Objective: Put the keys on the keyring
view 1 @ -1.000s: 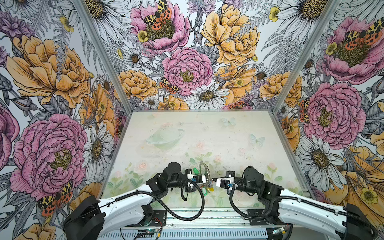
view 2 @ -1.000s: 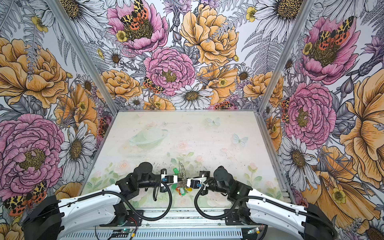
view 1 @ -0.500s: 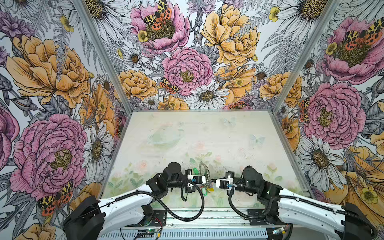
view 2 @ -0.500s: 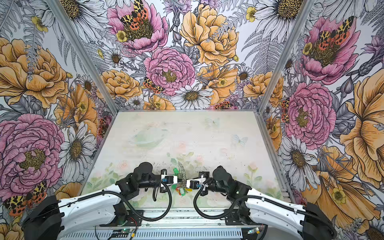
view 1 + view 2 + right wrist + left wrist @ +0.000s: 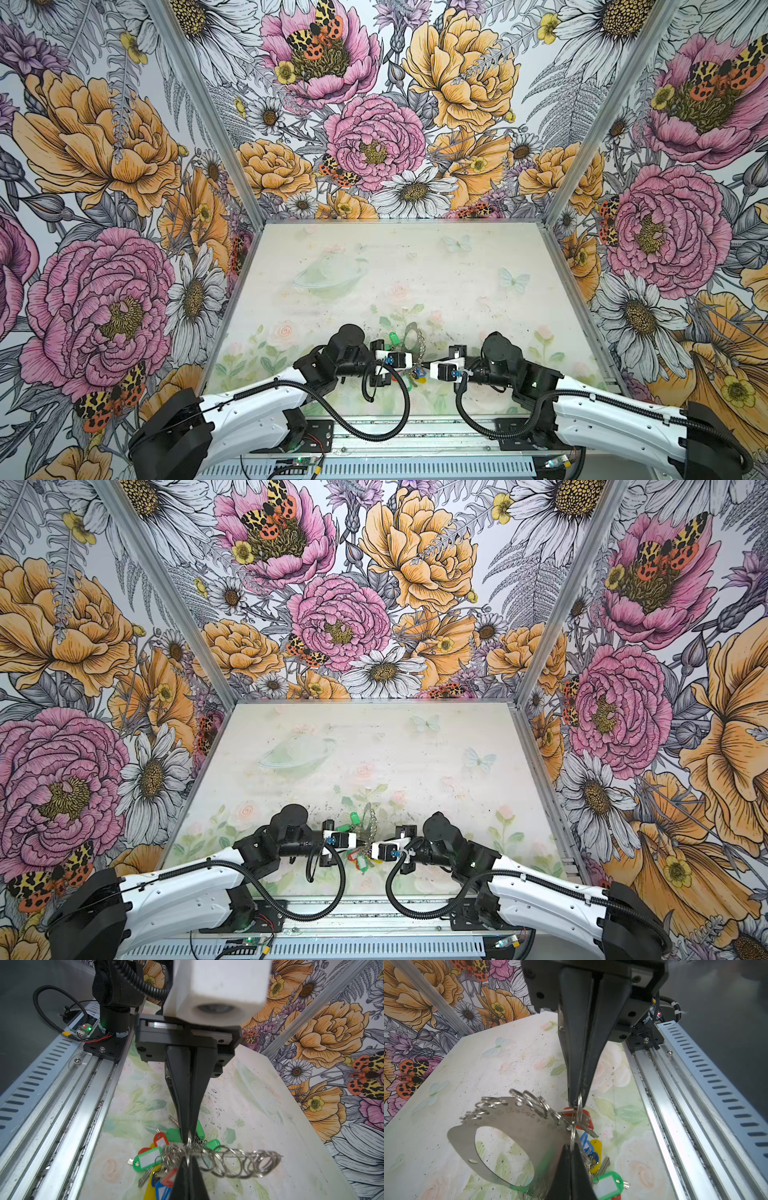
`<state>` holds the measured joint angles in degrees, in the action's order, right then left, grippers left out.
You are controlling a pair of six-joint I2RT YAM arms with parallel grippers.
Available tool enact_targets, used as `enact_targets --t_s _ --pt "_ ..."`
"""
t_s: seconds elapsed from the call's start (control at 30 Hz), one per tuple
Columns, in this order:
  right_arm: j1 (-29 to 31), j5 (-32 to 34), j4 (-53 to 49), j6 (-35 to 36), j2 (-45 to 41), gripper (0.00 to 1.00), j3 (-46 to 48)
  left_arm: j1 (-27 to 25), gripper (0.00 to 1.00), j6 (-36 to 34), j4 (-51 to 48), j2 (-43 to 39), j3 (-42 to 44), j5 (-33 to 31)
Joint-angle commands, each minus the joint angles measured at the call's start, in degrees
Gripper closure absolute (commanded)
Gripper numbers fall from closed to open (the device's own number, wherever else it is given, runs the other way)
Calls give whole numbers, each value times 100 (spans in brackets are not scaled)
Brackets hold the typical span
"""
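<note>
The keyring [image 5: 529, 1124], a flat grey plate with an oval hole and rows of silver split rings [image 5: 239, 1159], is held off the table near the front edge in both top views [image 5: 411, 332] [image 5: 368, 812]. My left gripper [image 5: 572, 1148] is shut on a split ring at the plate's edge. My right gripper [image 5: 188, 1160] meets it tip to tip and is shut on a second small ring. The keys, a red tag [image 5: 586, 1116] with a dark key, hang from that ring. In a top view the left gripper [image 5: 415, 365] and right gripper [image 5: 424, 368] almost touch.
A bunch of green [image 5: 607, 1185], yellow [image 5: 596, 1147] and blue tags with keys hangs from the plate onto the table. A metal rail [image 5: 675, 1105] runs along the table's front edge, close behind both grippers. Flowered walls enclose the other three sides.
The right gripper has edged slightly left towards the left gripper. Both stay shut and the plate has barely moved.
</note>
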<state>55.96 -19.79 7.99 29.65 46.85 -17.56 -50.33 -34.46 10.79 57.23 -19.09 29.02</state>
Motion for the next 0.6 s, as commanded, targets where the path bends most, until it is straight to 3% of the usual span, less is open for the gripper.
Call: enact_targets --t_s 0.0,0.57 --pt "64 -83 22 12 52 100 -237 42 100 36 97 -101 -173 147" --pt "66 -223 -8 -49 205 100 -355 -30 100 72 -383 53 -597 190"
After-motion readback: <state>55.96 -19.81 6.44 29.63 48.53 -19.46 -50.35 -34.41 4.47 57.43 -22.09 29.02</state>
